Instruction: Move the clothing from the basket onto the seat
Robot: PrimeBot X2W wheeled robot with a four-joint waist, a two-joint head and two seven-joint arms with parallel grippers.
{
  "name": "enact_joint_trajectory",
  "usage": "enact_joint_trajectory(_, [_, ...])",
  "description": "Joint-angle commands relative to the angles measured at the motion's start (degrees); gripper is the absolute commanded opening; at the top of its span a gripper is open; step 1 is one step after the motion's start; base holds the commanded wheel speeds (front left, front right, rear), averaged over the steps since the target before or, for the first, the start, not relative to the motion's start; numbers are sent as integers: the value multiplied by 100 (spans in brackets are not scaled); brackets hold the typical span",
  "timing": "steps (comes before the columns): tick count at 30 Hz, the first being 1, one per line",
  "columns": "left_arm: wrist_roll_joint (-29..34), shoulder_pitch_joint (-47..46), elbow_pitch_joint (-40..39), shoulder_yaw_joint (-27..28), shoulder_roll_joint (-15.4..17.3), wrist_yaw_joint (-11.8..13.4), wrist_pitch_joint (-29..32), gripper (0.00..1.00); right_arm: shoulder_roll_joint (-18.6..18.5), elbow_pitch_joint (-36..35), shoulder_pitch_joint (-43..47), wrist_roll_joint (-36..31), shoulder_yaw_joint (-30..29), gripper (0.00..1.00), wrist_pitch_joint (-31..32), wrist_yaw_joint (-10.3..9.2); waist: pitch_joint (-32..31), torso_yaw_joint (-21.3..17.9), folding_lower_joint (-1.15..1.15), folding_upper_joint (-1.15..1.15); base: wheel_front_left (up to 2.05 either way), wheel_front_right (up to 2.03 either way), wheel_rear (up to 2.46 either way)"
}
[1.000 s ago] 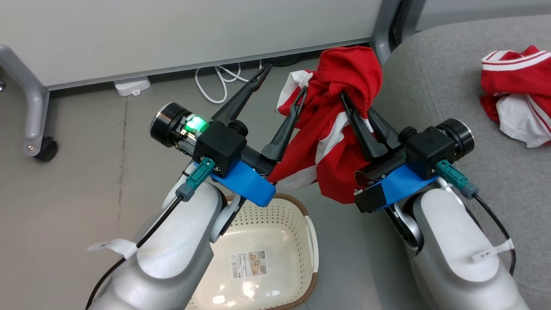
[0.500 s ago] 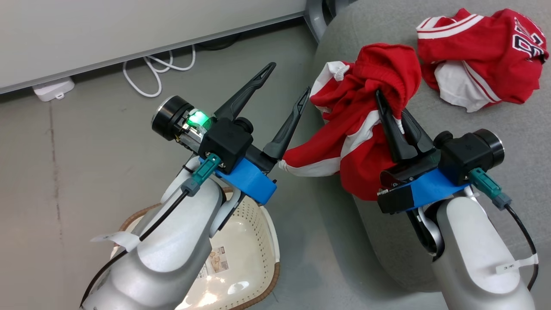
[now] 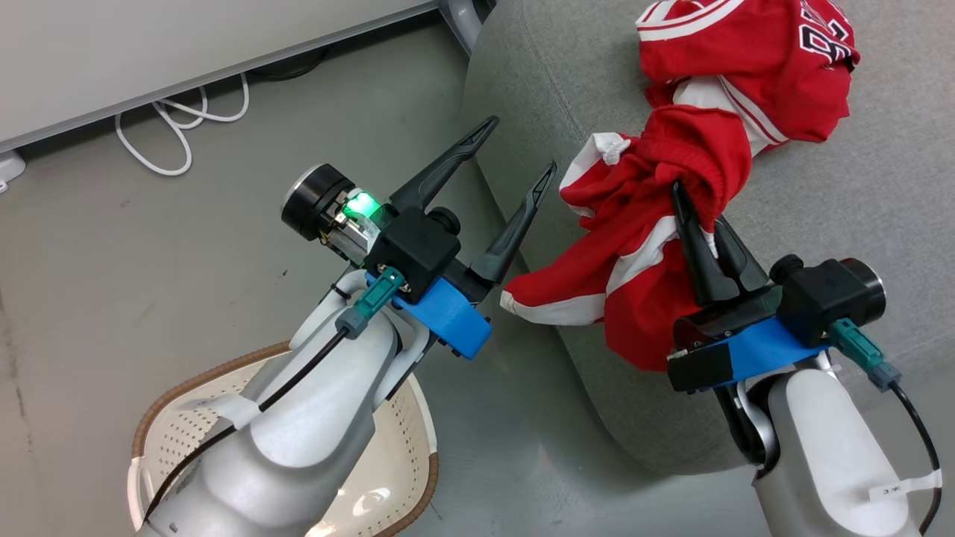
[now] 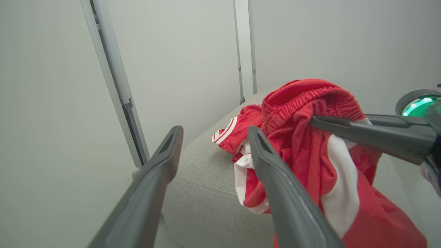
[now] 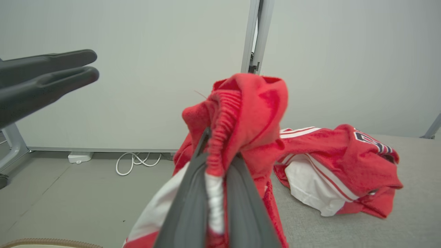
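Over the seat (image 3: 858, 224) edge, the right pincer (image 3: 695, 205) clamps red clothing (image 3: 694, 149) that swallows its tips; left of the seat, the left pincer (image 3: 522, 143) gapes, forearm half-masking the basket (image 3: 194, 384).

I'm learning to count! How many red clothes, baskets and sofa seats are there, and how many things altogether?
Red clothes: 2 (lifted garment, numbered jersey)
Basket: 1
Seat: 1
Total: 4
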Motion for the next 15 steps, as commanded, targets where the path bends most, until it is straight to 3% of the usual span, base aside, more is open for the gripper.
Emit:
enact_joint_trajectory(1, [-14, -76, 22, -8, 5, -21, -17, 100, 29, -28, 86, -11, -41, 0, -5, 3, 15, -62, 0, 0, 0, 0, 0])
enact_joint_trajectory(9, [-52, -105, 53, -82, -26, -26, -17, 100, 60, -73, 122, -41, -128, 0, -5, 3, 2, -107, 0, 0, 0, 0, 0])
enact_joint_trajectory(15, [-58, -128, 13, -79, -11, -12, -17, 100, -114, -237, -330, -104, -217, 0, -5, 2, 87, -20, 0, 0, 0, 0, 0])
